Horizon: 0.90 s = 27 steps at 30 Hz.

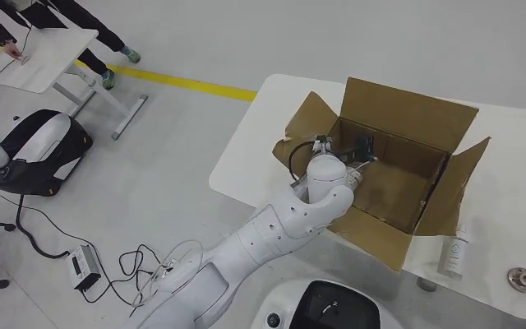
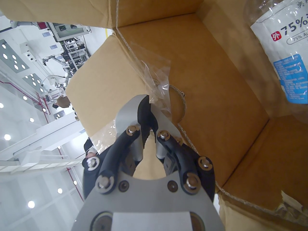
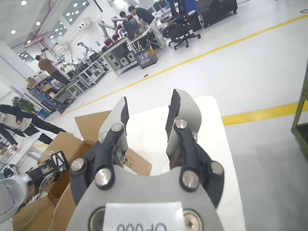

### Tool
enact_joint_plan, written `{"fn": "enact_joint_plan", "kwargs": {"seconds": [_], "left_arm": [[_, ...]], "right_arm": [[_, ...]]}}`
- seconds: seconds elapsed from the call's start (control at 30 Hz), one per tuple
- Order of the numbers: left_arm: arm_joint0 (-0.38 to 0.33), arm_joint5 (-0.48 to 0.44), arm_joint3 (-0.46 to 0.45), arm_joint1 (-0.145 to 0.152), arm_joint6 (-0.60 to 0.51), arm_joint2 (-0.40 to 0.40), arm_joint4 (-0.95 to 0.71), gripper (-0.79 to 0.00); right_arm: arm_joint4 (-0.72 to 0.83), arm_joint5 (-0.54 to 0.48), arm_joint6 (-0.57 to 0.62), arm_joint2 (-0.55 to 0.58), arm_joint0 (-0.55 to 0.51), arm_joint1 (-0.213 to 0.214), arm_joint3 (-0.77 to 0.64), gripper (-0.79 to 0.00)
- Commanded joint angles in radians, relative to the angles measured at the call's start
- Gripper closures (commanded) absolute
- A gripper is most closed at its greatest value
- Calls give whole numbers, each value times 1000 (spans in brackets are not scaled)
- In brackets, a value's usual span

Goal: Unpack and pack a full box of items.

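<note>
One brown cardboard box [image 1: 411, 177] sits open, flaps [image 1: 407, 111] splayed outward.

The brown cardboard box [image 1: 407, 111] looked dull and rough. The thin clear plastic film [image 2: 160, 80] was shiny and crinkly, like the clear plastic bottle [image 2: 281, 37].

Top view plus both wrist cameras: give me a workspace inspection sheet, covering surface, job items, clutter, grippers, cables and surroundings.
Surface: white table with rounded corners.
Job's things: open cardboard box, flaps out; clear bottle inside it; second bottle on the table beside the box.
Clutter: loose clear film at a box seam; small round object near the table's edge.
Grippers: left gripper shut, at the box's edge, tips by the film; right gripper open, holding nothing.
Cables: black cable looped at the left wrist; loose cables on the floor.
Surroundings: yellow floor line; another white table.
</note>
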Motion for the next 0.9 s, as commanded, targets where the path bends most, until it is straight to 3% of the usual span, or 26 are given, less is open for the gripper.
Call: {"fn": "enact_joint_plan", "kwargs": {"seconds": [0.0,0.13,0.47,0.53,0.57,0.6,0.63,0.67,0.7,0.73,0.87], "left_arm": [[1,0,-1,-2,2,-5,5,0],[7,16,-19,-6,14,-24,3,0],[57,-16,-168,5,0,-138,-14,0],[69,-22,-198,6,5,-162,-37,0],[74,-30,-218,7,5,-176,-55,0],[79,-41,-241,7,-1,-186,-63,-95],[86,-50,-267,8,-2,-196,-81,-268],[97,-61,-293,7,1,-209,-117,-379],[105,-75,-321,8,-4,-223,-145,-671],[112,-96,-349,9,-10,-232,-160,-785],[143,-164,-448,12,-12,-280,-265,-785]], "right_arm": [[0,2,-2,-1,0,0,1,-379],[-2,5,-4,-5,3,0,2,-372],[-6,3,-3,-19,8,1,11,-376],[4,2,-3,-22,11,1,10,-425],[16,-3,-4,-23,14,1,7,-496],[36,-5,2,-25,16,0,7,-628],[60,-1,11,-24,18,0,6,-760],[89,4,22,-24,21,-1,3,-785],[137,13,39,-25,25,-2,1,-785],[175,19,59,-23,30,-2,-4,-785],[321,53,180,-20,42,-1,-15,-785]]}}
